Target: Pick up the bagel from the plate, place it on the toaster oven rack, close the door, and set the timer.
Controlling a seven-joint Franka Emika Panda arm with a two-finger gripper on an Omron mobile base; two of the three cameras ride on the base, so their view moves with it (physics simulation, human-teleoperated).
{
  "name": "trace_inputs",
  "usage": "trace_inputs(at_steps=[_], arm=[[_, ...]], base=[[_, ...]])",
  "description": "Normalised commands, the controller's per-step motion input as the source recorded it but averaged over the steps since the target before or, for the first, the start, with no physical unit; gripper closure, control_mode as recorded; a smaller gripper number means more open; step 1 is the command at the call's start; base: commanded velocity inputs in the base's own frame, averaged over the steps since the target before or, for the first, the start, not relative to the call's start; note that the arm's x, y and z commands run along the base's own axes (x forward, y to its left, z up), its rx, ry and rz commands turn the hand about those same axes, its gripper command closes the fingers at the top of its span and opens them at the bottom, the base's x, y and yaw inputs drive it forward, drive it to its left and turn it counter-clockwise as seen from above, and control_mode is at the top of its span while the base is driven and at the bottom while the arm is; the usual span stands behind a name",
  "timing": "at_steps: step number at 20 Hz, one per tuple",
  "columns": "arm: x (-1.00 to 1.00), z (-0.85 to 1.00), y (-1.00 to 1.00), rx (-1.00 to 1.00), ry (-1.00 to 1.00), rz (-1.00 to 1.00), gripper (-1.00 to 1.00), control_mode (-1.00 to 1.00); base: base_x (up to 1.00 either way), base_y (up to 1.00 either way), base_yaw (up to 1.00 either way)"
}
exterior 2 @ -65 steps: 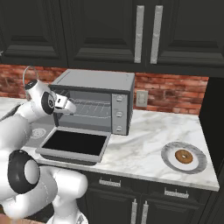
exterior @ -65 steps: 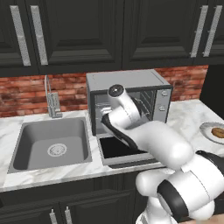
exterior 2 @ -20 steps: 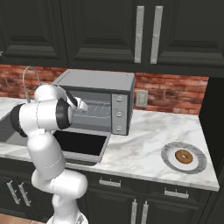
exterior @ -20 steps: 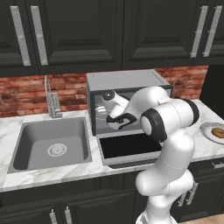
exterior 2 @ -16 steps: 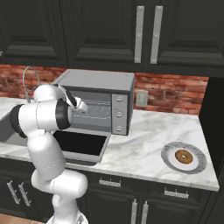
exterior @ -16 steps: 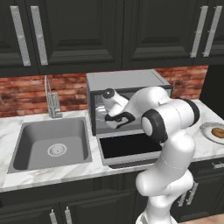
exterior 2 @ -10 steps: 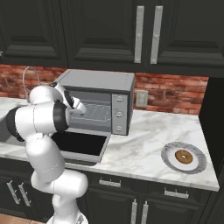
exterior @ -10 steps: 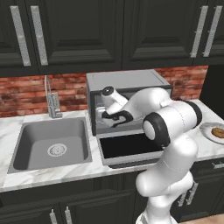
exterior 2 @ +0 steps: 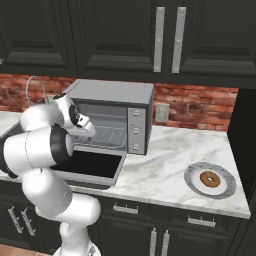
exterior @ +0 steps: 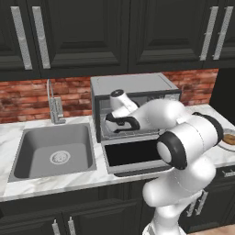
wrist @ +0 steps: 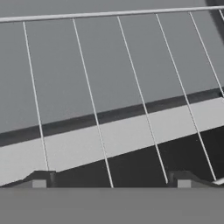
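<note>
The bagel (exterior 2: 209,178) lies on the plate (exterior 2: 192,175) at the right end of the counter, far from the hand; the plate's edge (exterior: 228,146) also shows at the right border of the left base view. The toaster oven (exterior 2: 112,95) stands with its door (exterior 2: 95,165) folded down flat. My gripper (exterior 2: 89,132) is at the cavity's mouth, just above the toaster oven rack (exterior 2: 111,134). In the hand view the rack's wires (wrist: 94,118) run under the gripper (wrist: 111,180), whose fingertips (wrist: 39,180) stand wide apart and open with nothing between them.
A sink (exterior: 53,153) with a faucet (exterior: 54,103) lies left of the oven. Dark cabinets (exterior 2: 125,35) hang above, with a brick wall (exterior 2: 200,107) behind. Marble counter (exterior 2: 160,165) stretches between oven and plate. The oven's knobs (exterior 2: 134,130) sit on its right panel.
The hand has stayed at the oven's mouth over the rack while the arm's elbow swung outward. Bagel, plate and door have not moved.
</note>
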Motion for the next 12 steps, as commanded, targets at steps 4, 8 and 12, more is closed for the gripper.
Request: trace_inputs(at_steps=[4, 8, 12], arm=[[-1.0, -0.86, -0.24, 0.0, 0.2, -0.01, -1.0, -1.0], [-0.96, -0.51, -0.17, 0.0, 0.13, -0.03, -1.0, -1.0], [-0.46, 0.62, -0.03, 0.01, -0.18, -0.05, -1.0, -1.0]], base=[[0.0, 0.0, 0.0], [0.0, 0.0, 0.0], [0.0, 0.0, 0.0]])
